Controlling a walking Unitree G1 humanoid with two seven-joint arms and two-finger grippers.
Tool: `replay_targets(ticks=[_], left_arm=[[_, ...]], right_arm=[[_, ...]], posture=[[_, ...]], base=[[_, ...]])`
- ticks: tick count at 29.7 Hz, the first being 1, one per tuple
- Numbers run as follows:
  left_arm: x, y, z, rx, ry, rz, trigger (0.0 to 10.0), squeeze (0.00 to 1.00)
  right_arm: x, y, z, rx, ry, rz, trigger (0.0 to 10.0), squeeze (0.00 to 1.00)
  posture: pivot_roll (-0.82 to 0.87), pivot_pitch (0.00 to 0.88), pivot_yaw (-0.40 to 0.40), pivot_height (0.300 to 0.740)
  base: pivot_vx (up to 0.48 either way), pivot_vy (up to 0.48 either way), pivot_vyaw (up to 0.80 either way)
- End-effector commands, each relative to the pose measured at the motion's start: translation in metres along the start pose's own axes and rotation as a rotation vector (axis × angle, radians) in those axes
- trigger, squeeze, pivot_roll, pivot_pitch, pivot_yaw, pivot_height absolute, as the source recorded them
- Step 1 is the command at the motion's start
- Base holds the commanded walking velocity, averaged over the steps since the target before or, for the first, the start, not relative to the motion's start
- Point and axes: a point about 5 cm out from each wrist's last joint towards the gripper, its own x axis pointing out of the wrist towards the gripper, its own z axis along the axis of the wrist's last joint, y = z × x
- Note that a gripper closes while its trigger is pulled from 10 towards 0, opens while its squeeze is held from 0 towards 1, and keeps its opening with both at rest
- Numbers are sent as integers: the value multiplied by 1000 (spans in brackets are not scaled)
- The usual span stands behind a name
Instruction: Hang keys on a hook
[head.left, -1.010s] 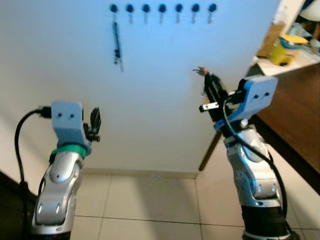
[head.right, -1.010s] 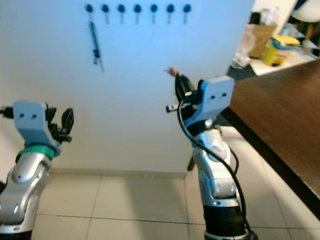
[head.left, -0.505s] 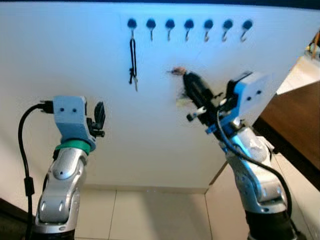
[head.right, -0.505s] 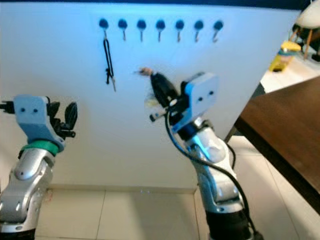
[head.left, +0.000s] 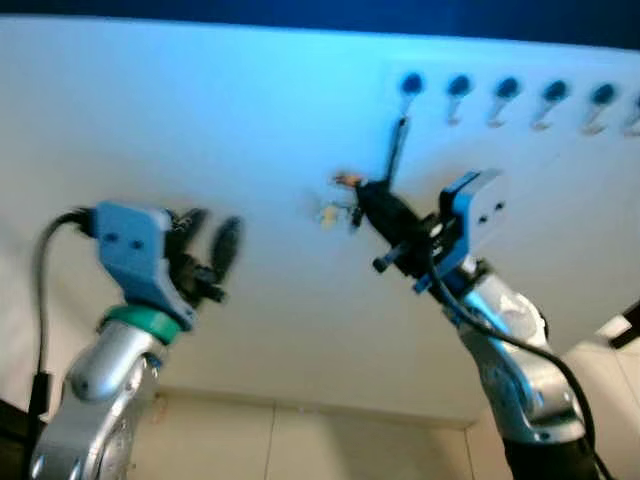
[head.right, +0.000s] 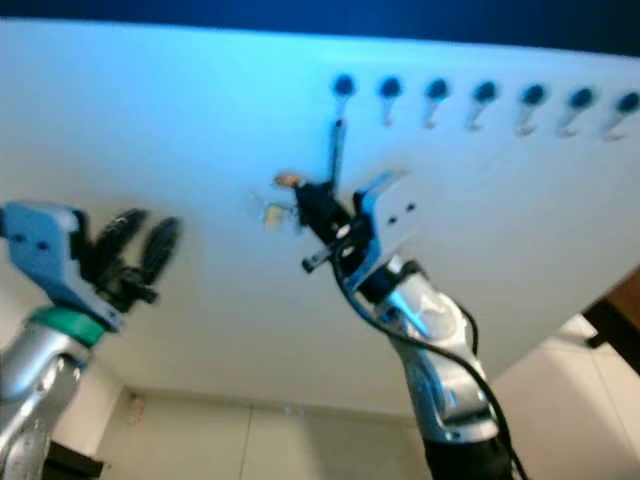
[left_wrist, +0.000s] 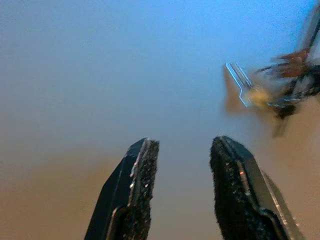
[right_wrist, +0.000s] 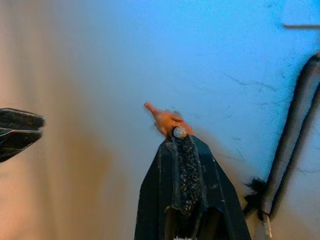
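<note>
the right gripper (head.left: 362, 192) is raised against the white wall (head.left: 200, 120), its two black fingers pinched together on the keys (head.left: 338, 200): an orange tag pokes out past the fingertips, and a pale key dangles beside them (blurred, so the details are hard to read). the keys sit just below and to the robot's left of the row of hooks (head.left: 505, 90) that runs along the wall near its upper edge. a dark strap (head.left: 395, 150) hangs from the leftmost hook, just beside the gripper. the left gripper (head.left: 210, 240) hovers well apart toward the wall's left side, fingers (left_wrist: 137, 190) spread with a clear gap and nothing between them. pale floor tiles (head.left: 300, 440) show at the wall's lower edge.
</note>
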Motion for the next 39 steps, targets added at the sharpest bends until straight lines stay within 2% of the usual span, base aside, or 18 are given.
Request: replay_targets(ticks=[1, 6, 12, 13, 16, 18, 20, 23, 30, 39], left_arm=[[-6, -16, 5, -82, -2, -119, 10000, 0], [-4, -26, 12, -78, -25, -173, 10000, 0], [13, -28, 13, -33, -25, -166, 10000, 0], [17, -30, 15, -36, -34, -183, 10000, 0], [19, -31, 17, -38, -40, -195, 10000, 0], [26, -34, 23, -32, -54, -227, 10000, 0], [27, -35, 24, -30, -56, -230, 10000, 0], [34, -35, 27, -34, -73, -226, 10000, 0], [40, -37, 29, -34, -85, -224, 10000, 0], [45, -39, 31, -38, -95, -222, 10000, 0]], right_arm=[[0, -1, 9, -34, -24, 2, 10000, 0], [0, -5, 17, -67, -49, -42, 10000, 0], [-5, -7, 19, -158, -54, -114, 10000, 0], [-6, -12, 22, -188, -67, -167, 10000, 0], [-7, -15, 24, -209, -76, -204, 10000, 0], [-7, -29, 34, -247, -116, -319, 10000, 0], [-7, -31, 35, -253, -122, -336, 10000, 0], [-7, -40, 49, -315, -177, -421, 10000, 0], [-6, -46, 58, -355, -203, -458, 10000, 0], [7, -51, 61, -384, -212, -421, 10000, 0]], posture=[[-105, 0, 81, 740], [-107, 3, 80, 740], [-123, 10, 95, 740], [-128, 14, 102, 740], [-128, 15, 104, 740], [-130, 25, 115, 740], [-130, 25, 115, 740], [-132, 32, 125, 740], [-134, 35, 126, 740], [-123, 31, 117, 740]], base=[[0, 0, 0], [0, 0, 0], [0, 0, 0], [0, 0, 0], [0, 0, 0], [0, 0, 0], [0, 0, 0], [0, 0, 0], [0, 0, 0], [0, 0, 0]])
